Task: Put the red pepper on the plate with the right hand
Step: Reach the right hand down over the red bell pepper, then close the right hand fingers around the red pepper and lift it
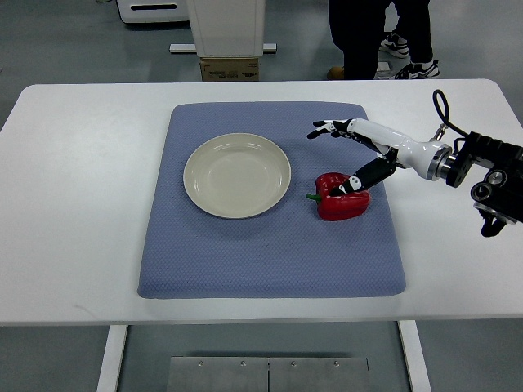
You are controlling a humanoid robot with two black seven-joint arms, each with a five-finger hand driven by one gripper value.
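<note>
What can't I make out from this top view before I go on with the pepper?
- Right hand: the steep angle hides whether the thumb lying on the red pepper presses it; the other fingers hang spread beyond it.
- Left arm: not in view.
- Person: cut off above the legs by the top edge.
- Plate: rim height unreadable from above.

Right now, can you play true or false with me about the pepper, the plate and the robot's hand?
1. The plate is empty. True.
2. The red pepper sits on the plate. False: it lies on the blue mat, right of the plate.
3. The right hand is over the pepper, one of its fingers on top of it. True.
4. The left hand holds the pepper. False: no left hand shows.
5. The mat is green. False: it is blue.
</note>
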